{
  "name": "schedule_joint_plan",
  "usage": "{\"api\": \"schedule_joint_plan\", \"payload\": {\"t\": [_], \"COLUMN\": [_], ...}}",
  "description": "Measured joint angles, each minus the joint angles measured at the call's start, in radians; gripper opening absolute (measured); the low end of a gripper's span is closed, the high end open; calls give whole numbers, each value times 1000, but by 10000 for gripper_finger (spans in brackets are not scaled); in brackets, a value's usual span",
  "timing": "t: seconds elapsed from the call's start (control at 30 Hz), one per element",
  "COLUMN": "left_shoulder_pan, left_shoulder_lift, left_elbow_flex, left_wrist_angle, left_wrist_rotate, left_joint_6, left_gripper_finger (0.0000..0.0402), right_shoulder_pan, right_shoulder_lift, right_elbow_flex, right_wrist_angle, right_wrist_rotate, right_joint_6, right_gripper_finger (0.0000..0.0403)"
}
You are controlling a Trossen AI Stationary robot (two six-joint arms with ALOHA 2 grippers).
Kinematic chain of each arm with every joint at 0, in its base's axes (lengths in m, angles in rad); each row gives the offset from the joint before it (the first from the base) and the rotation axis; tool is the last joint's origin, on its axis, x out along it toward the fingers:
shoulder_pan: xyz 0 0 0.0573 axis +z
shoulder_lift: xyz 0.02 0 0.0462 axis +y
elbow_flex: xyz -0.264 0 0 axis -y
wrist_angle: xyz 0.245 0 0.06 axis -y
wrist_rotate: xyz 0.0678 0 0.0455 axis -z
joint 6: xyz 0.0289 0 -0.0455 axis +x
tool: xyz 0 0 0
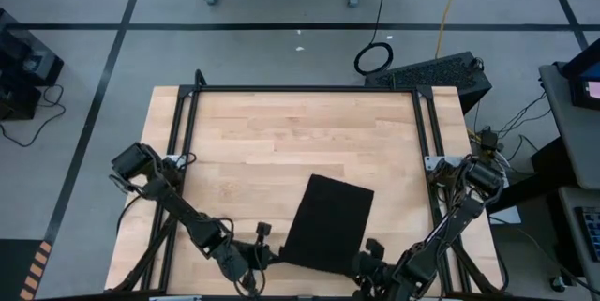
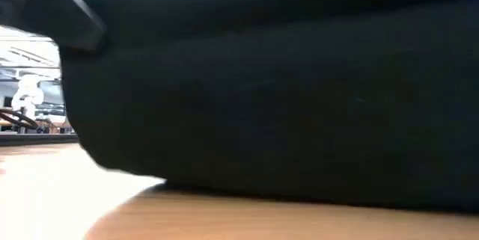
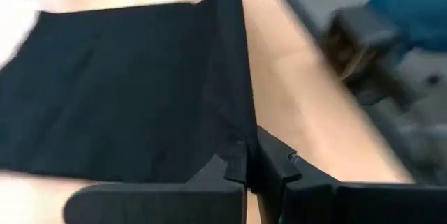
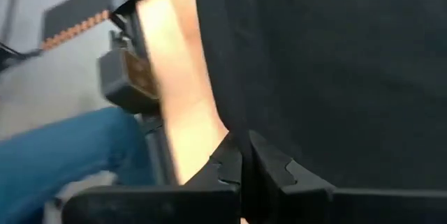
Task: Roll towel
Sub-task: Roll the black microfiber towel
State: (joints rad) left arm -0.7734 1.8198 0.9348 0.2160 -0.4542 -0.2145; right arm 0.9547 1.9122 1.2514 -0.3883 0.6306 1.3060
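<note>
High view: the towel, a plain black cloth, lies with its near edge held up and only its far part on the wooden table toward the near edge, somewhat right of centre, set at a slant to the table's sides. Its far edge rests on bare wood; its near edge reaches almost to the table's near edge.

Left gripper is low at the towel's near left corner, the arm reaching in from the table's left side. In the left wrist view the two dark fingers are pressed together with the towel's edge pinched between them, the cloth rising taut from the pinch and spreading out flat beyond.

Right gripper is at the towel's near right corner, the arm reaching in from the right side. In the right wrist view its fingers are likewise clamped on the cloth's edge, with light wood showing beside it.

Low view is filled almost wholly by the black cloth, its lower edge lifted slightly off the tabletop on one side.
</note>
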Motion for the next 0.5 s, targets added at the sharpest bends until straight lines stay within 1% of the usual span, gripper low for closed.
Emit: {"api": "schedule_joint_plan", "payload": {"t": [0.07, 0.17, 0.33, 0.43, 0.5], "left_shoulder_pan": [-2, 6, 30, 53, 77], "left_shoulder_lift": [23, 47, 53, 53, 53], "left_elbow_flex": [2, 1, 2, 1, 2], "left_wrist_angle": [38, 49, 60, 64, 68], "left_wrist_rotate": [41, 120, 185, 236, 288], "left_joint_6": [-36, -109, -192, -202, -216], "left_gripper_finger": [7, 7, 7, 7, 7], "right_shoulder_pan": [1, 2, 4, 10, 11], "right_shoulder_lift": [17, 46, 78, 79, 79], "right_elbow_flex": [0, 0, 0, 0, 0], "right_wrist_angle": [60, 112, 136, 136, 128], "right_wrist_rotate": [-45, -81, -154, -172, -176], "right_joint_6": [53, 138, 183, 197, 194], "right_gripper_finger": [0, 0, 0, 0, 0]}}
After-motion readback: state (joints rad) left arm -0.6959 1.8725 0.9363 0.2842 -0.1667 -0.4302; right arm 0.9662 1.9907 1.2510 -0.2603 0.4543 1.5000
